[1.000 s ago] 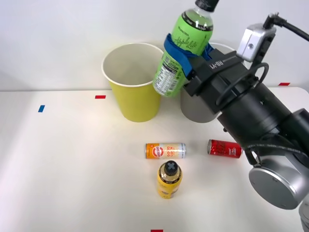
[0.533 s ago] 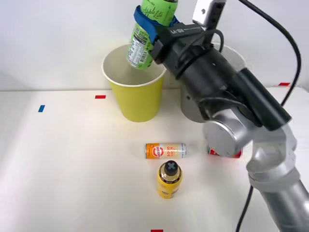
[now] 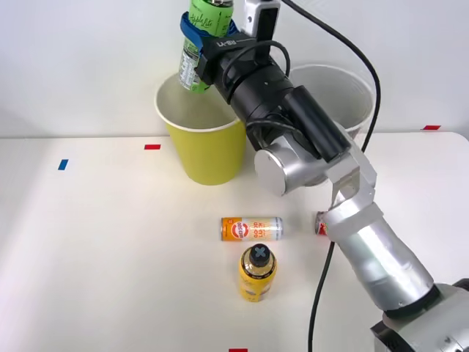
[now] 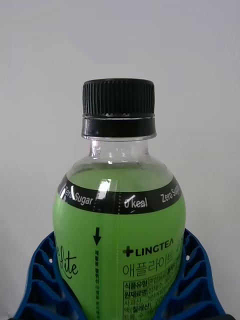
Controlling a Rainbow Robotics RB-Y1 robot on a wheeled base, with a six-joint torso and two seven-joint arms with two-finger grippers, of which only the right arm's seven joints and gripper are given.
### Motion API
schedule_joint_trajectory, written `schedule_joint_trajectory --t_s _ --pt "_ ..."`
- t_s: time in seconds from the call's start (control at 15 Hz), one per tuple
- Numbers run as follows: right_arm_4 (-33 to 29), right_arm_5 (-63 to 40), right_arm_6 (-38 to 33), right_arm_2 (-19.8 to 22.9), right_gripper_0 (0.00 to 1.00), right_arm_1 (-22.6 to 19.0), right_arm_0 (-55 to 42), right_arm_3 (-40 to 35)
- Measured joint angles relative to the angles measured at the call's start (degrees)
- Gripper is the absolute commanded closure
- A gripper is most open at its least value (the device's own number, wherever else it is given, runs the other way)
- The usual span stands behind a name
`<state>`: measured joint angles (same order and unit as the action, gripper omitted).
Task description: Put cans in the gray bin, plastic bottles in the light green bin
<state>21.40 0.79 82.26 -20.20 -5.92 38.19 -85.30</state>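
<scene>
Over the last second we have swung the green bottle [image 3: 199,44] from in front of the gray bin [image 3: 344,88] across to the light green bin [image 3: 201,136], and it now hangs roughly upright with its base just above that bin's white rim, toward the back of the opening. Our right gripper [image 3: 209,33] is clamped around the bottle's body, the blue ribbed fingers [image 4: 192,280] pressing both sides of the label below the black cap [image 4: 118,107]. We judge the carry nearly finished; what remains is to let go so it drops inside. Still on the table are the yellow bottle [image 3: 256,273], the orange-and-silver can [image 3: 251,229] and the red can [image 3: 321,224], mostly hidden behind our arm.
</scene>
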Motion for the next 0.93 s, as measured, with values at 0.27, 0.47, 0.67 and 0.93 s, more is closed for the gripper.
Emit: schedule_joint_trajectory --t_s 0.27,0.47,0.67,0.93 --pt "-0.4 9.5 0.9 0.0 1.0 1.0 6.2 13.8" --pt "0.2 11.1 0.7 -0.2 0.91 0.7 6.7 14.7" --pt "0.6 12.0 0.7 -1.3 0.66 -0.2 6.6 14.7" --pt "0.6 12.1 1.1 -2.1 0.04 -0.8 6.5 14.7"
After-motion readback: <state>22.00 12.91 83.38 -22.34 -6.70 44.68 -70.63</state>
